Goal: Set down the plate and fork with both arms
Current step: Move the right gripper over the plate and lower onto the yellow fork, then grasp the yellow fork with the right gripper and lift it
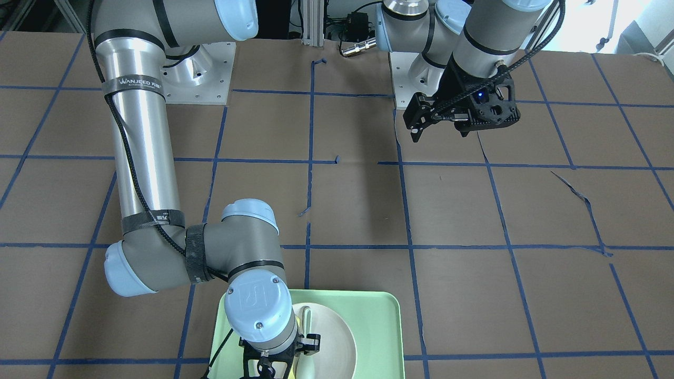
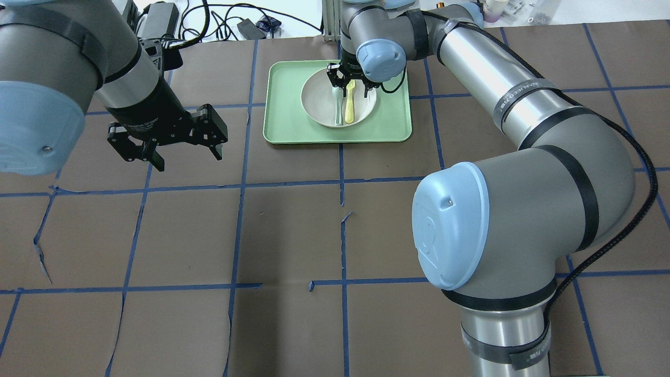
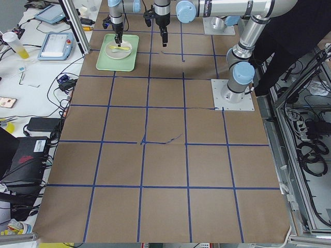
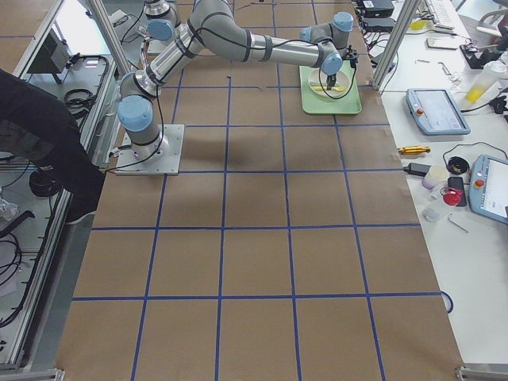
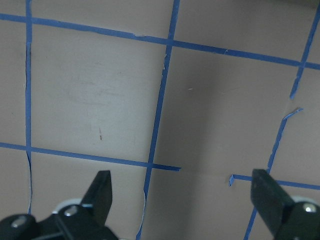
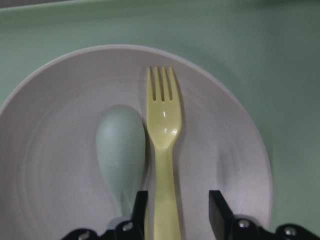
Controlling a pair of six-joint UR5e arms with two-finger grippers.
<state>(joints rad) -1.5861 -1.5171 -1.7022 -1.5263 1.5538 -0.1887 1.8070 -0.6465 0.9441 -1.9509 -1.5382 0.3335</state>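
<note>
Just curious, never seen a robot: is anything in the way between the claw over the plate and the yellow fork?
Nothing visible. The right gripper hangs open astride the fork in the plate. The spoon lies tight beside the fork, close to one finger.

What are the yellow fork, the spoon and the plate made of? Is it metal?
Not metal, it seems. The fork looks like smooth yellow plastic: solid colour, soft shiny spots. The spoon looks like pale green plastic, duller. The plate is off-white, matte, with tiny specks, maybe plastic or a fibre mix; hard to tell.
</note>
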